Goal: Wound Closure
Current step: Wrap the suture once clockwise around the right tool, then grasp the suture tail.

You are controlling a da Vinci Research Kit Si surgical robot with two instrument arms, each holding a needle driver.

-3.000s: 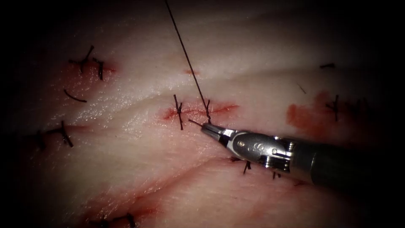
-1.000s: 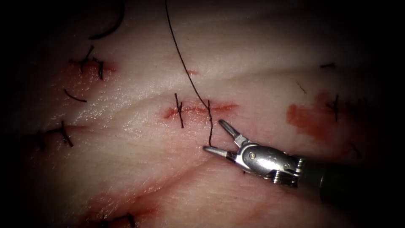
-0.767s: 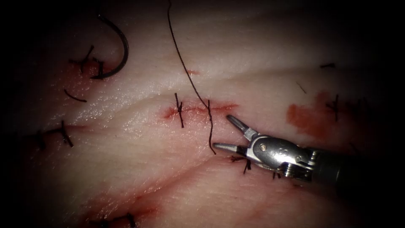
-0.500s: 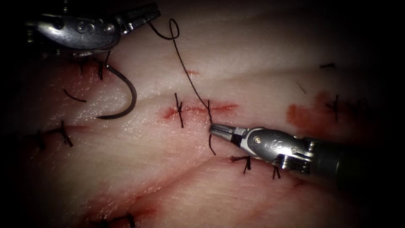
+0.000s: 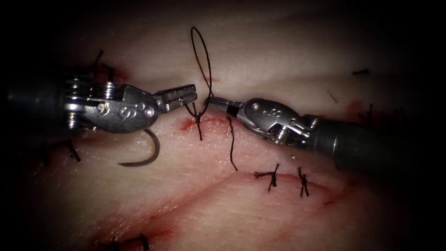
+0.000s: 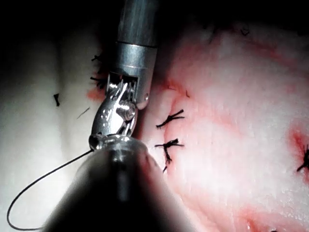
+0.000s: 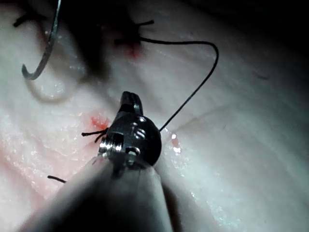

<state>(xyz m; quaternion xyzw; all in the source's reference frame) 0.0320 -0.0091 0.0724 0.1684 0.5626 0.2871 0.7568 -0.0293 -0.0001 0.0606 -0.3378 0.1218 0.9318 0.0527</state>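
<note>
older stitches (image 5: 273,176) sit knotted on the tissue (image 5: 260,218) below the right tool, with more dark knots toward the left edge; red fluid (image 5: 188,123) stains the cut (image 5: 211,121) at the centre. a cut end (image 5: 232,146) of thread trails down from the cut, lying loose on the surface. the left tool's body covers part of the tissue left of the cut, and the needle's upper curve passes behind it.

the left tool (image 5: 188,95) comes in from the left, jaws clenched on the thread (image 5: 200,60) just left of the cut. the right tool (image 5: 214,102) meets it from the right, its slim jaws closed, tip at the base of the thread loop; i cannot tell whether it really grips the strand. the thread rises from there in a tall narrow loop above the cut.

the needle (image 5: 147,155), a dark steel hook, hangs free below the left tool, left of the cut, not in the tissue and held by neither tool. the tissue is pale, glistening, softly ridged.
</note>
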